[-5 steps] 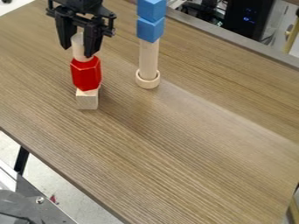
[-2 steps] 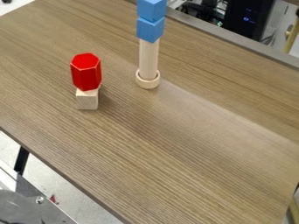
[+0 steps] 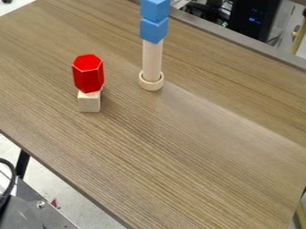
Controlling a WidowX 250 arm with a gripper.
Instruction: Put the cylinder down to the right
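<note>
1. Red block (image 3: pixel 88 74) with six sides stands upright on a small wooden block (image 3: pixel 90 103), and the two are touching.
2. As for the end effector, I cannot tell if it is open or closed, nor how wide, nor what it holds or touches.
3. For the cylinder of the task, I cannot tell where it is, also not whether it is in the grip of the end effector.
4. Which side of the end effector each thing lies on, I equally cannot tell, so I give the places between the things themselves.
5. To the right of the red block in the camera view, near but apart from it, a pale wooden rod (image 3: pixel 151 60) stands upright, its lower end in a round wooden ring (image 3: pixel 151 85).
6. On top of this rod sits a lower blue cube (image 3: pixel 154 30), and on that one rests an upper blue cube (image 3: pixel 155 10), cut by the top edge of the view.
7. The small wooden block and the ring both stand on the brown worktop (image 3: pixel 197 147), which has a wood grain.
8. At the lower left of the view, beyond the worktop, there is a black curved cable (image 3: pixel 11 179).
</note>
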